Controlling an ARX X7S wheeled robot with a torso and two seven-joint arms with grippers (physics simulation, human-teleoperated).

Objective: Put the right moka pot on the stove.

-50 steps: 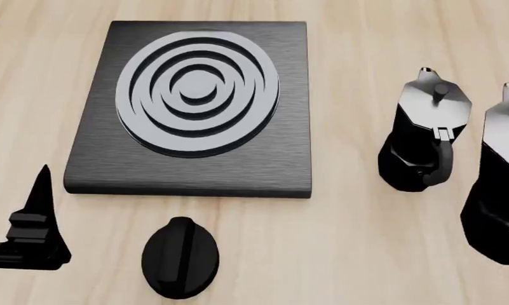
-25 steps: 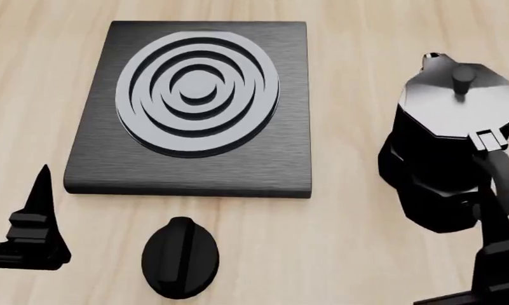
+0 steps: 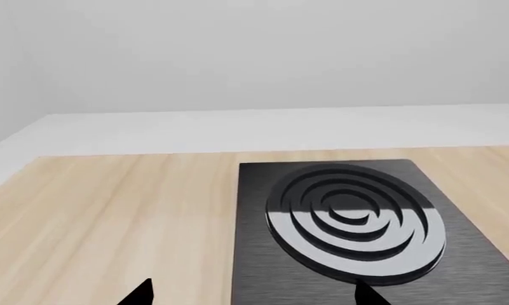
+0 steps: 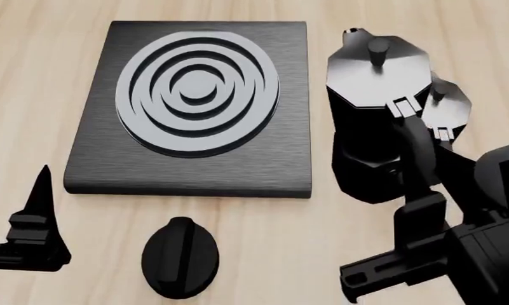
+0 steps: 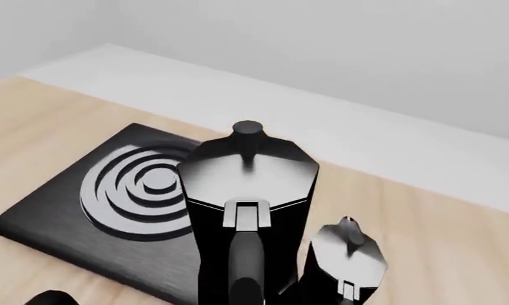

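Note:
The right moka pot (image 4: 377,82), black with a shiny grey lid, hangs in the air just right of the stove (image 4: 195,171). My right gripper (image 4: 417,162) is shut on its black handle (image 5: 246,267). In the right wrist view the pot (image 5: 247,184) fills the middle, with the stove (image 5: 42,219) beyond it. The twin pot (image 4: 447,108) stands on the table behind it, partly hidden, and also shows in the right wrist view (image 5: 347,254). My left gripper (image 4: 33,235) is open and empty at the stove's near left corner; its fingertips (image 3: 140,293) stand wide apart before the stove (image 3: 263,279).
A black oval knob (image 4: 180,257) lies on the wooden table (image 4: 33,95) in front of the stove, also at the edge of the right wrist view (image 5: 46,297). A pale wall rises behind the table's far edge (image 3: 237,152).
My right arm has carried the right moka pot up and to the left, from the far right edge to beside the stove, now covering part of the twin. The left arm has not moved.

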